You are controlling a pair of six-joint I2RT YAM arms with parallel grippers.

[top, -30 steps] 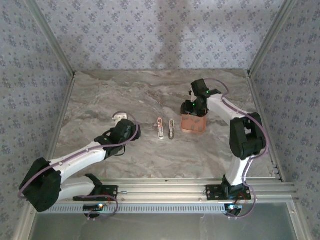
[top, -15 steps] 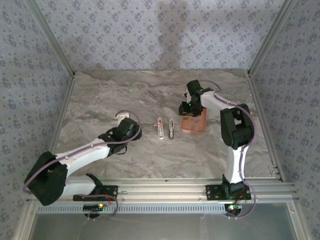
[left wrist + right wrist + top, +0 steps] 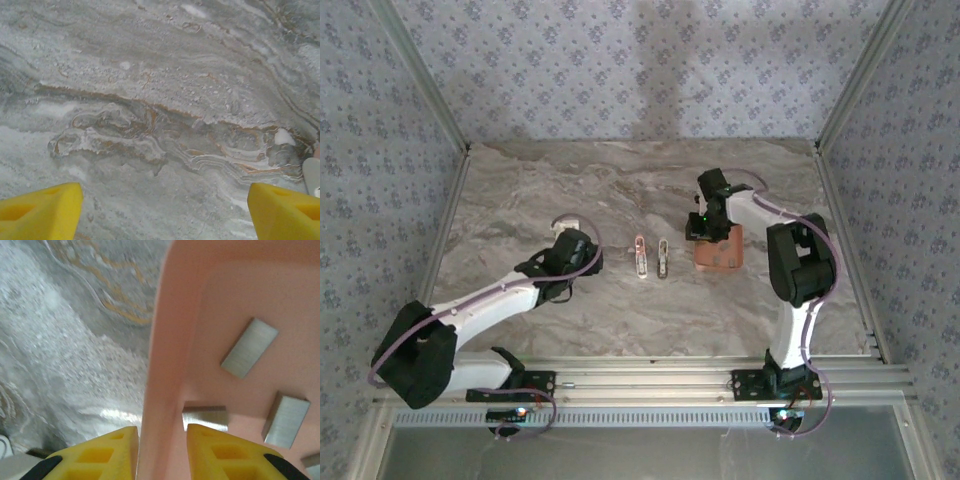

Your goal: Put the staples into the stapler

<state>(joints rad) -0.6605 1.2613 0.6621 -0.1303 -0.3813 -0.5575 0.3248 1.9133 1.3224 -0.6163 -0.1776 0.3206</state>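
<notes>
Our right hand [image 3: 162, 434] pinches the wall of the salmon tray [image 3: 167, 330], not the staples [image 3: 249, 347] lying inside. If it tugs, we risk tipping them out. Our left hand [image 3: 165, 202] gapes over bare tabletop [image 3: 150, 75]; the stapler [image 3: 640, 257] lies mid-frame, untouched. Since a second ago, the tray has slid rightward.

We see a marbled grey-and-tan table [image 3: 570, 190] filling the middle of the top view, closed in behind and at both sides by walls [image 3: 620, 70] papered in a small blue floral print. Aluminium posts [image 3: 428, 85] slant up the corners; a metal rail [image 3: 660, 380] spans the bottom.
</notes>
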